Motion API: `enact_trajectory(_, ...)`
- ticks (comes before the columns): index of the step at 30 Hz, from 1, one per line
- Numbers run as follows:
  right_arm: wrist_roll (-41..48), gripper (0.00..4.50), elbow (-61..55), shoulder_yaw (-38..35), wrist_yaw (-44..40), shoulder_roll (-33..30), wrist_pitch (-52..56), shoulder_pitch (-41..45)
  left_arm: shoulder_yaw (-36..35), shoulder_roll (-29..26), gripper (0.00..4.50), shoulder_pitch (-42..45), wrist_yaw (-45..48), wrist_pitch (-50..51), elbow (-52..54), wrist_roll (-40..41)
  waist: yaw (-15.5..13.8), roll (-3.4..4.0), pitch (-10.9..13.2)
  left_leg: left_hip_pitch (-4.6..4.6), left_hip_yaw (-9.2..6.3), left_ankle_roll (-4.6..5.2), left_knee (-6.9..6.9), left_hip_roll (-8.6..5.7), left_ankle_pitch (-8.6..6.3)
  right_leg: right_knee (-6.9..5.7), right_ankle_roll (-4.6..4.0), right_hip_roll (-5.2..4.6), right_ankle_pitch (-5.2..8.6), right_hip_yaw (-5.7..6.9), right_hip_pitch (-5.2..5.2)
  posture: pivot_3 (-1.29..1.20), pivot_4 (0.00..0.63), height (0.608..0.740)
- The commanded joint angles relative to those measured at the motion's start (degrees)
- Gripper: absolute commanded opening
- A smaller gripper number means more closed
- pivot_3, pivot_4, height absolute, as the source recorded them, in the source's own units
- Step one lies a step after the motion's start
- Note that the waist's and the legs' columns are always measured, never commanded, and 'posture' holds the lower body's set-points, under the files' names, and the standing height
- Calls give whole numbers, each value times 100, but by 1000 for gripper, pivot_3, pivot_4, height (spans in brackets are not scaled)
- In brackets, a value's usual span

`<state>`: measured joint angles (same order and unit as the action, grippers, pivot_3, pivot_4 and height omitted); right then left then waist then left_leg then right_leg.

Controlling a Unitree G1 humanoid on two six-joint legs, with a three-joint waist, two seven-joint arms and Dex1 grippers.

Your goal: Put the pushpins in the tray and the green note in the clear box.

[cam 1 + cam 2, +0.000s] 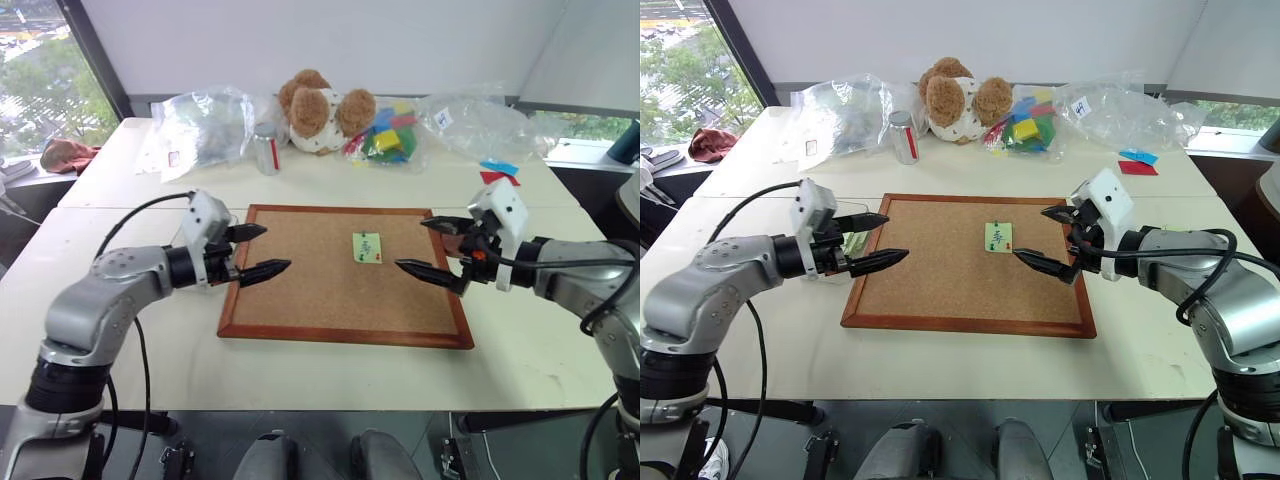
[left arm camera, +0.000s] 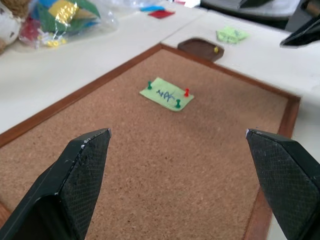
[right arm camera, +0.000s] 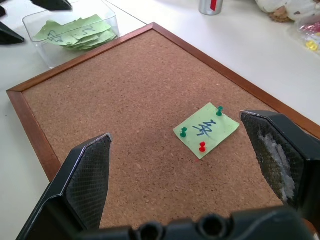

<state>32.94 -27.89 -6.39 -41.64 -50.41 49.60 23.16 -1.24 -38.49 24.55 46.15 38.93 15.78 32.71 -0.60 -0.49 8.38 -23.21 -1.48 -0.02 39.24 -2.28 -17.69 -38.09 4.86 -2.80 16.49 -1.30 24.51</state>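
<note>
Pushpins (image 3: 202,146) pin green note (image 3: 206,129) to corkboard (image 3: 125,95).

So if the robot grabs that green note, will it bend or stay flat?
Probably it bends: the green note looks like thin paper. It likely won't lift yet, since three pushpins hold it to the corkboard. Pulling now might tear it.

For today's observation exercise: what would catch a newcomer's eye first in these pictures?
First, the green note pinned near the middle of the corkboard by three pushpins, two green and one red. Next, the left gripper and right gripper, both open, hovering at opposite edges of the board and pointing inward. Behind, a teddy bear sits among clear plastic bags.
</note>
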Motion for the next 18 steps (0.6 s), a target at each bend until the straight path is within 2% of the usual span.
enact_trajectory(1,-63,4500,-91,48,78,96,-130,139,330,283,3097,44,-215,-427,-284,-512,-3,0,0,0,0,0,0,0,0,0,0,0,0,0,0,0,150,740)
enact_trajectory(7,-247,4500,36,268,242,342,-172,290,877,907,84,115,-235,-887,-936,-1022,-2,-1,0,-2,0,-7,0,0,4,0,0,1,0,2,1,0,150,740)
enact_trajectory(14,-656,4500,771,764,771,992,32,976,1413,1339,35,223,-291,-1406,-1812,-1781,33,-1,-1,2,2,-19,3,0,11,-6,0,3,0,0,1,0,150,740)
enact_trajectory(18,-1156,4500,1823,1191,1254,1584,77,1537,1511,1520,35,194,-443,-1608,-2227,-2127,33,0,-3,1,2,-24,3,0,14,-6,0,2,0,0,3,0,150,740)
